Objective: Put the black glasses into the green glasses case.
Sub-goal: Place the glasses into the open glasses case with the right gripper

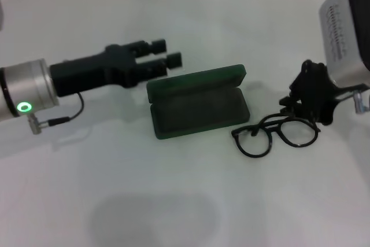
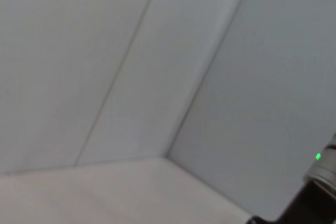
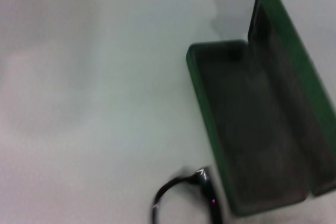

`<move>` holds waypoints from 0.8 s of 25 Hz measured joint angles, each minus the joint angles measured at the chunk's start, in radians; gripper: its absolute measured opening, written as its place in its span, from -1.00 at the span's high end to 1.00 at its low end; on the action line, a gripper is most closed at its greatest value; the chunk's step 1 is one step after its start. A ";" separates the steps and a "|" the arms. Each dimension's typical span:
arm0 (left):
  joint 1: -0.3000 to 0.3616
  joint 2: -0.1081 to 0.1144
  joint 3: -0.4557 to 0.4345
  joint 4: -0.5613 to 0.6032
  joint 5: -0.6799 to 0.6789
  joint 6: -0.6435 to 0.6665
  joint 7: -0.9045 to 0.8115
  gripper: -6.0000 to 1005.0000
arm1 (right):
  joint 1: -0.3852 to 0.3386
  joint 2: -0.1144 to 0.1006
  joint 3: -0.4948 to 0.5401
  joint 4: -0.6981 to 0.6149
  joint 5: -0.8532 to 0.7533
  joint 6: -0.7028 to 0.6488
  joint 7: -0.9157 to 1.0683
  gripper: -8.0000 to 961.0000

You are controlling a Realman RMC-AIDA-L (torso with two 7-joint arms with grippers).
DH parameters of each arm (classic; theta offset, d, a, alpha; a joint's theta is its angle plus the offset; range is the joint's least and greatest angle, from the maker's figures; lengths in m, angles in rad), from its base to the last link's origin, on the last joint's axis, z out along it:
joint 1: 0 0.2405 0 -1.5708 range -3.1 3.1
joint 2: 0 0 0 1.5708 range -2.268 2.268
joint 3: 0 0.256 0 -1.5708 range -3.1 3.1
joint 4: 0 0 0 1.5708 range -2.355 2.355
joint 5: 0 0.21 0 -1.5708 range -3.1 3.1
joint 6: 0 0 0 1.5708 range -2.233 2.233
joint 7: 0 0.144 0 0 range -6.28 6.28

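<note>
Glasses: black glasses (image 1: 277,133) lie flat on the white table (image 1: 173,201), just beside the right end of the case. They are not in the case yet.
Case: the green glasses case (image 1: 198,109) sits in the middle of the table with its lid up at the back. Its soft dark grey inside has nothing in it, so it looks ready for the glasses to go in.
Why they sit so: the glasses are close to the open case, so I think they only need a short lift and a move across.
Right pincer: the right gripper (image 1: 309,93) is low over the far side of the glasses, by the arms of the frame. It looks very near or touching them, but I cannot tell which. I also cannot tell how wide its tips are, or if it has hold of the frame.
Left pincer: the left gripper (image 1: 163,58) hangs in the air next to the left back corner of the case. Its two tips are apart, with a gap between them, and it holds nothing.
</note>
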 joint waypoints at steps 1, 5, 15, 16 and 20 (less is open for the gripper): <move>0.008 0.001 0.000 0.001 -0.026 0.001 0.008 -0.41 | -0.012 0.000 0.000 -0.011 0.007 0.005 -0.009 0.79; 0.025 0.007 0.000 0.001 -0.085 0.002 0.030 -0.41 | -0.017 0.003 -0.007 0.012 0.006 0.031 -0.015 0.79; 0.014 0.011 0.001 0.001 -0.082 0.003 0.029 -0.41 | 0.034 0.006 -0.134 0.134 -0.029 0.134 0.024 0.71; 0.014 0.011 0.001 0.001 -0.082 0.003 0.029 -0.41 | 0.032 0.005 -0.134 0.132 -0.029 0.141 0.025 0.70; 0.015 0.016 0.001 0.001 -0.082 0.003 0.029 -0.41 | 0.032 0.001 -0.126 0.121 -0.025 0.144 0.025 0.66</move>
